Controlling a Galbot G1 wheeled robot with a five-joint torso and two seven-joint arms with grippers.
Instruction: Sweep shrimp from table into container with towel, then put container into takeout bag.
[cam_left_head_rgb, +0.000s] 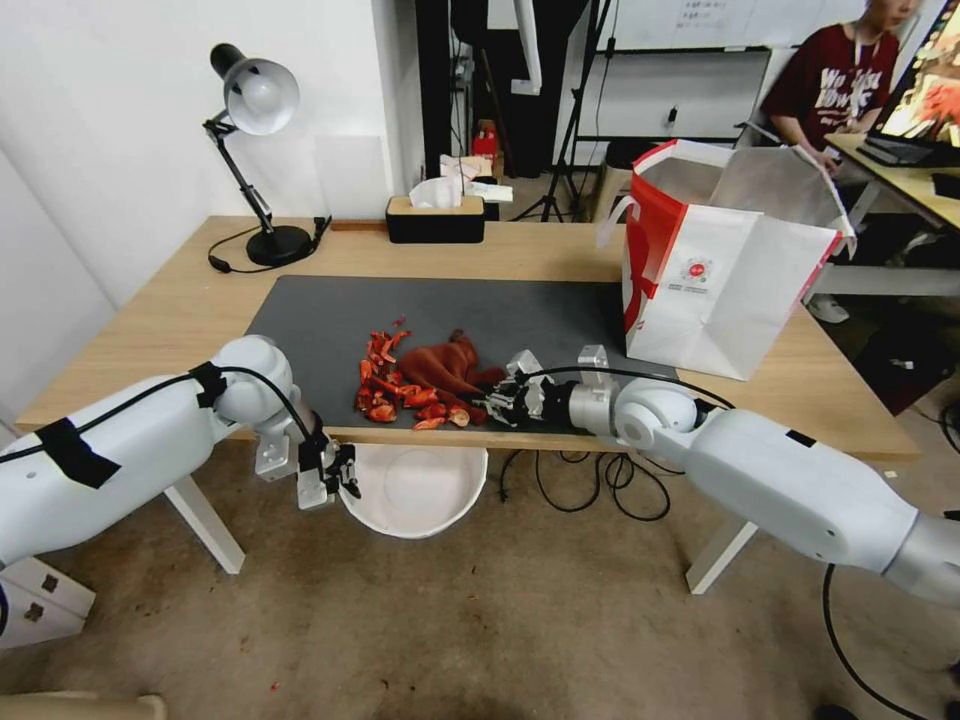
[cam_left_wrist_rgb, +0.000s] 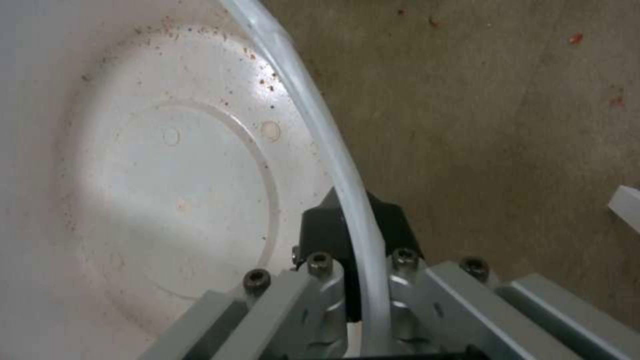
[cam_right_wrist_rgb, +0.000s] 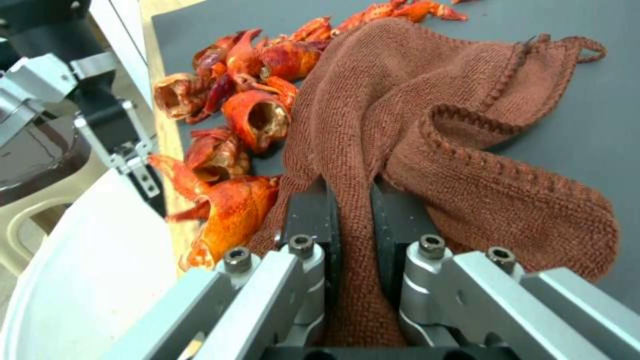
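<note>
While the right end effector (cam_right_wrist_rgb: 353, 220) is clenching the towel (cam_right_wrist_rgb: 427, 125) behind the shrimp (cam_left_head_rgb: 400, 390), the left end effector (cam_left_wrist_rgb: 357, 240) is gripping the bowl (cam_left_head_rgb: 415, 490) rim below the counter (cam_left_head_rgb: 170, 320) edge, at nine o'clock; a misaligned sweep risks spilling shrimp onto the floor (cam_left_head_rgb: 500, 620).

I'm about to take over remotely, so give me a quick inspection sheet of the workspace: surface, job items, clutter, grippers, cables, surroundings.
Surface: the table is light wood with a dark mat; red specks dot the floor below.
Job's things: the shrimp lie piled at the mat's front edge, the towel bunched against them. The container hangs below the table edge, no shrimp inside. The takeout bag stands open on the table's right.
Clutter: desk lamp, tissue box at the back.
Grippers: left gripper shut on the container's rim; right gripper shut on the towel.
Cables: black cable loops under the table; lamp cord on top.
Surroundings: a seated person at another desk behind.
</note>
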